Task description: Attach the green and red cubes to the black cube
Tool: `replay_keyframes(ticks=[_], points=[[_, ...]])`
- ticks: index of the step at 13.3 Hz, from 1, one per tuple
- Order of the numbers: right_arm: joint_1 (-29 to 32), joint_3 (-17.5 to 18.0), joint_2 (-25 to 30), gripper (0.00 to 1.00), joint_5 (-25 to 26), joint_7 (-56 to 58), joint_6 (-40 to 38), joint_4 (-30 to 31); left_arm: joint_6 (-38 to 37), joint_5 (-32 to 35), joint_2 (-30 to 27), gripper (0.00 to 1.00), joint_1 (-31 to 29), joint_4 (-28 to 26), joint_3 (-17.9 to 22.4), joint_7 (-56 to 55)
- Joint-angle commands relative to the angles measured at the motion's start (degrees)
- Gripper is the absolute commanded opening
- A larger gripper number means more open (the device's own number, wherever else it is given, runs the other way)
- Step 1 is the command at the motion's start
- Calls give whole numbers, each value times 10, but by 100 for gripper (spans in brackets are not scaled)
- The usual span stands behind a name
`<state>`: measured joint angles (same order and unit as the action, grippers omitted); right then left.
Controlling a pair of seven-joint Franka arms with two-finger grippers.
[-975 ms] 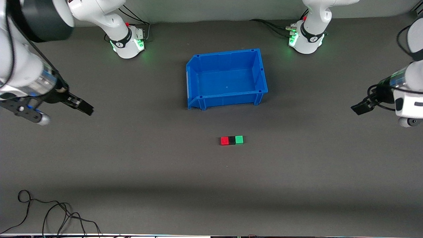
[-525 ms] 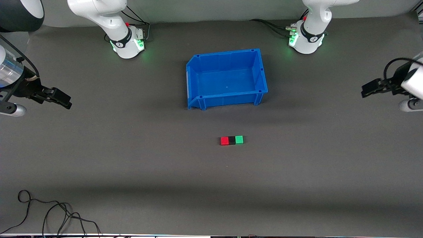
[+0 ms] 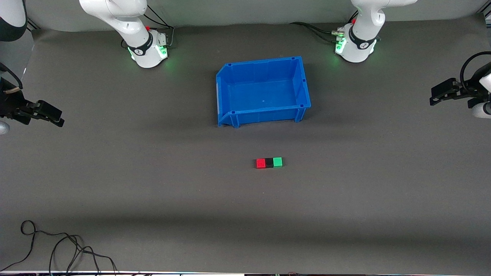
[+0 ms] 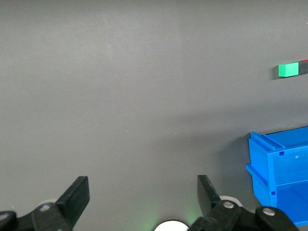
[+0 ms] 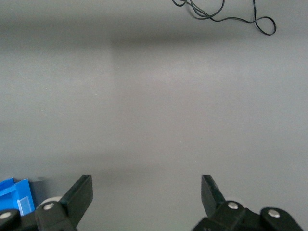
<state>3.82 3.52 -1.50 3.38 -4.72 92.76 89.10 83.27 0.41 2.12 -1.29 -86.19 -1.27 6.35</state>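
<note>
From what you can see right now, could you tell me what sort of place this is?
Probably a robotics lab bench: two white arm bases bolted to a grey table, a blue bin, and red, black and green cubes in a row.

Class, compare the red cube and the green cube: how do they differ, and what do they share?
The red cube touches the black cube on the side toward the right arm's end; the green cube touches it toward the left arm's end. Their colours differ. They share size, shape, and one row on the table.
</note>
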Motion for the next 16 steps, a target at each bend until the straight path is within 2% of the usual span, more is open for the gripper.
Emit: replay_keyframes(ticks=[1, 4, 7, 16], points=[[7, 3, 10, 100, -12, 20, 5, 1, -1, -10, 8, 100, 4, 22, 8, 8], [3, 2, 11, 100, -15, 18, -5, 2, -8, -7, 7, 100, 3, 21, 9, 7], [3, 0, 12, 100, -45, 18, -23, 3, -1, -10, 3, 100, -8, 11, 10, 11], [3, 2, 13, 100, -48, 9, -34, 0, 3, -8, 4, 100, -5, 9, 6, 7]])
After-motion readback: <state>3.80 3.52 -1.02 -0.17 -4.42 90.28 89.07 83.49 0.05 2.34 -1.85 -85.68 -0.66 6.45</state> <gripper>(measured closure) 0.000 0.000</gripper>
